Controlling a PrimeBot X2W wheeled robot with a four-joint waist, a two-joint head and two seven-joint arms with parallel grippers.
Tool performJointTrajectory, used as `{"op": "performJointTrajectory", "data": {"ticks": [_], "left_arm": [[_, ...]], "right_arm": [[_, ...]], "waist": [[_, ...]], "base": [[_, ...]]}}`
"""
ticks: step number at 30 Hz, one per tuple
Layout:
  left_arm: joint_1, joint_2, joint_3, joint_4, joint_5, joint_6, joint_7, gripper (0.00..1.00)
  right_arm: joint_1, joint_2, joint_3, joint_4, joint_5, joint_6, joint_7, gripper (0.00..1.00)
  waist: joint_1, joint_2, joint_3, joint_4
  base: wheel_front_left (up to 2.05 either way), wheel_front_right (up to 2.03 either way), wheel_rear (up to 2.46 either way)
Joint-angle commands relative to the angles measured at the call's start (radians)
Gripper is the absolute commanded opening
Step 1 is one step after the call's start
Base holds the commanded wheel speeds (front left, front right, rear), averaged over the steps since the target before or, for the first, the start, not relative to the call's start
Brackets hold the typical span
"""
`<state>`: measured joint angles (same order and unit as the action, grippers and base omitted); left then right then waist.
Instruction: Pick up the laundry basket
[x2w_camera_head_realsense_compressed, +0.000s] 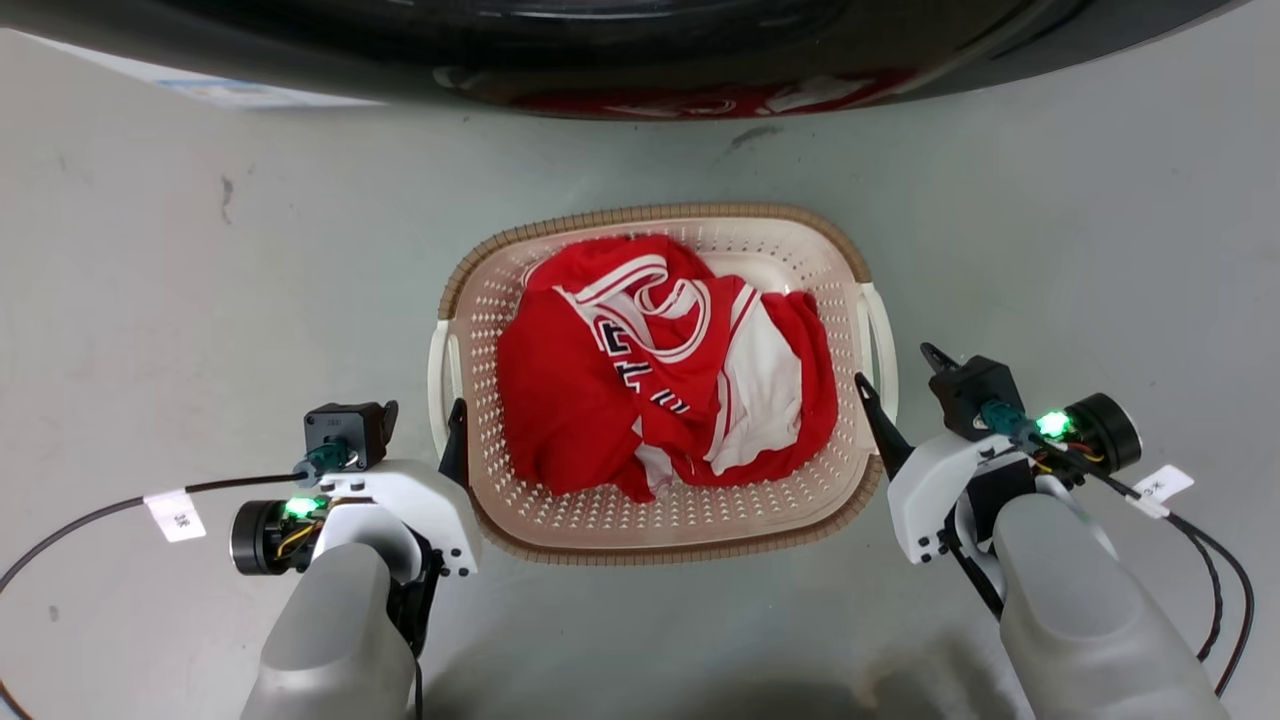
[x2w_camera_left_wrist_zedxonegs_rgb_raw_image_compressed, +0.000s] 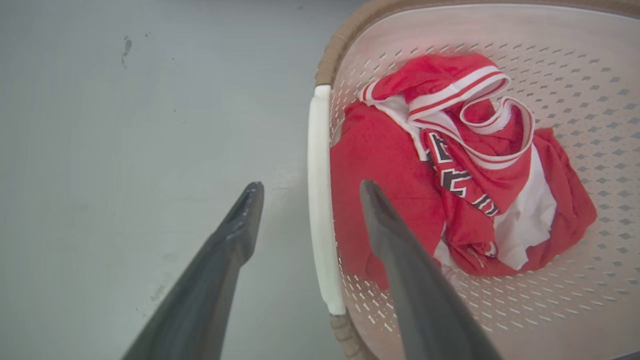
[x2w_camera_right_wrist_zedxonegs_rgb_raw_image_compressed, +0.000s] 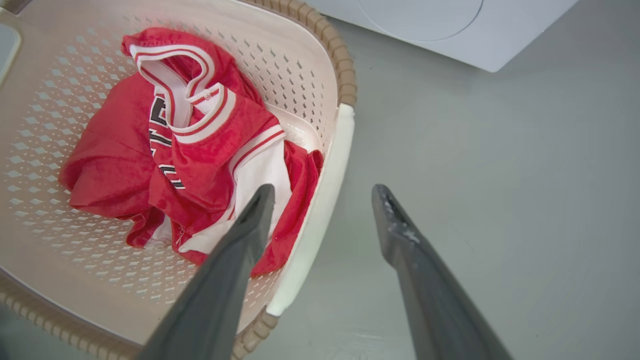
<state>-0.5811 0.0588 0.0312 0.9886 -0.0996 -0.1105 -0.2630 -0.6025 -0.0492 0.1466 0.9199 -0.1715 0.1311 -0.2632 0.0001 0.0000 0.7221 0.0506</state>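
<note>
1. The laundry basket (x2w_camera_head_realsense_compressed: 690, 512) sits on the grey floor (x2w_camera_head_realsense_compressed: 200, 300) in front of the washer (x2w_camera_right_wrist_zedxonegs_rgb_raw_image_compressed: 440, 25), between the two grippers, with a red and white jersey (x2w_camera_head_realsense_compressed: 590, 400) crumpled inside
2. It looks like stiff moulded plastic, perforated and thin-walled, so it is probably light; the one soft garment adds little weight and may slide but should not spill
3. The smooth walls would likely be slippery and give nothing to pinch, so the white loop handles on the two short sides are the sensible holds
4. The left gripper (x2w_camera_left_wrist_zedxonegs_rgb_raw_image_compressed: 311, 185) has its fingers spread, with the left handle (x2w_camera_left_wrist_zedxonegs_rgb_raw_image_compressed: 319, 200) showing between them, not pinched
5. The right gripper (x2w_camera_right_wrist_zedxonegs_rgb_raw_image_compressed: 324, 186) is spread the same way astride the right handle (x2w_camera_right_wrist_zedxonegs_rgb_raw_image_compressed: 320, 215); an even lift on both sides should keep the basket level
</note>
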Motion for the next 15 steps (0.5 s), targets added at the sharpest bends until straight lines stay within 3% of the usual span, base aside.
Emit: {"op": "performJointTrajectory", "data": {"ticks": [1, 15], "left_arm": [[-0.025, -0.002, -0.006, 0.015, -0.005, -0.003, -0.003, 1.00], [-0.105, -0.007, -0.050, 0.096, -0.021, -0.013, -0.003, 1.00]], "right_arm": [[-0.033, -0.003, -0.008, 0.029, -0.004, -0.001, -0.002, 1.00], [-0.117, -0.002, -0.038, 0.149, -0.027, -0.001, -0.002, 1.00]], "waist": [[-0.0001, 0.0000, 0.024, 0.003], [-0.0001, 0.0000, 0.106, 0.011]], "base": [[0.00, 0.00, 0.00], [0.00, 0.00, 0.00]]}}
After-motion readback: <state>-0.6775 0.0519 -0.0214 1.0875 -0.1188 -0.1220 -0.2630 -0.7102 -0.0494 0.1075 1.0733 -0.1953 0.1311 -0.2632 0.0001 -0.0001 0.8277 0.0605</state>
